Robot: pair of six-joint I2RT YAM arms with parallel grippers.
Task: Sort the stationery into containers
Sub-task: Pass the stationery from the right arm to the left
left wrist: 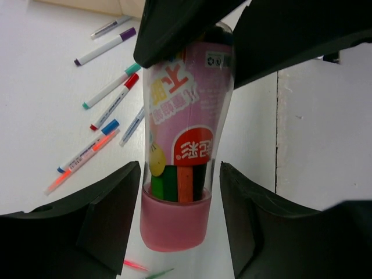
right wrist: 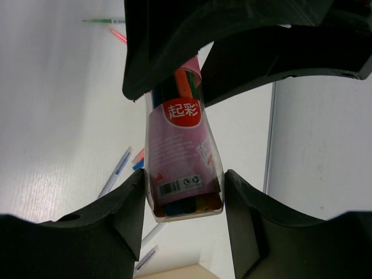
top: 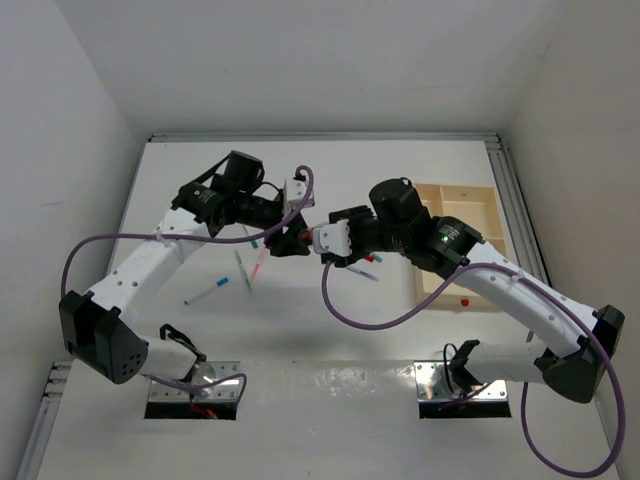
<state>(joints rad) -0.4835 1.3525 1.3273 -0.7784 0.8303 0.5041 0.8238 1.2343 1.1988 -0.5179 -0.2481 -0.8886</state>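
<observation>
The left arm (top: 150, 262) and the right arm (top: 520, 292) bend in and meet high over the middle of the tabletop (top: 300, 345). The left end effector (left wrist: 180, 174) has its jaws a little apart, one on each side of the pink cap (left wrist: 174, 224) of one see-through pink plastic bottle (left wrist: 186, 116) of coloured sticks. Eleven thin loose pens (left wrist: 108, 88) lie on the tabletop. The right end effector (right wrist: 184, 174) squeezes the bottle's flat end. One pale wooden tray (top: 455, 187) sits by the right edge.

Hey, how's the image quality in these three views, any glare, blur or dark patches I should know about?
Top external: even light, sharp, with glare on the table between the arm bases. Left wrist: the pink marker pack is crisp, label legible, but the fingers framing it are dark and featureless. Right wrist: the pack is sharp, the blue pen behind it blurred.
</observation>
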